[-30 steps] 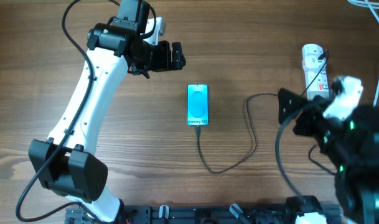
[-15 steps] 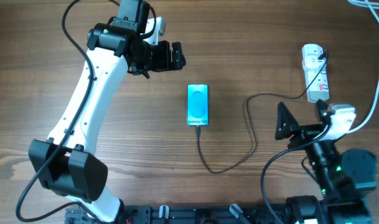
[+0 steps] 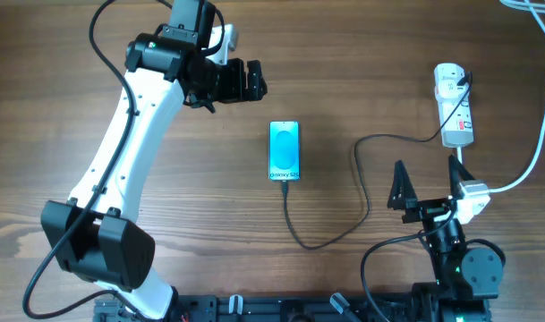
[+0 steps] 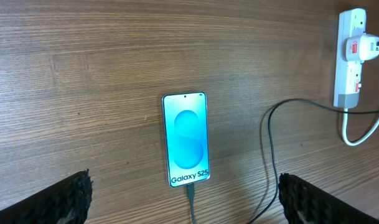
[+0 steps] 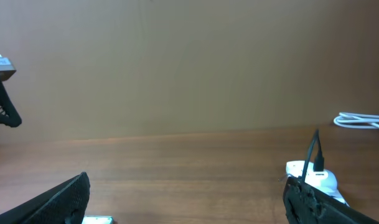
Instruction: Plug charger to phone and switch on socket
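The phone (image 3: 285,150) lies flat mid-table, its cyan screen lit; it also shows in the left wrist view (image 4: 185,140). The charger (image 3: 362,192), a thin black cable, has its small plug in the phone's near end (image 4: 191,194) and loops right to the socket (image 3: 455,103). The white socket (image 4: 351,56) lies at the far right, with an adapter in it. My left gripper (image 3: 241,82) is open and empty, hovering left of and beyond the phone. My right gripper (image 3: 426,183) is open and empty, near the front right and short of the socket (image 5: 317,177).
The socket's white lead (image 3: 523,170) curves along the right edge past my right arm. Another white cable (image 3: 532,13) lies at the far right corner. A black rail (image 3: 281,309) runs along the front edge.
My right arm has come down and turned, its gripper hardly shifting sideways. The left arm, phone and cable have not moved.
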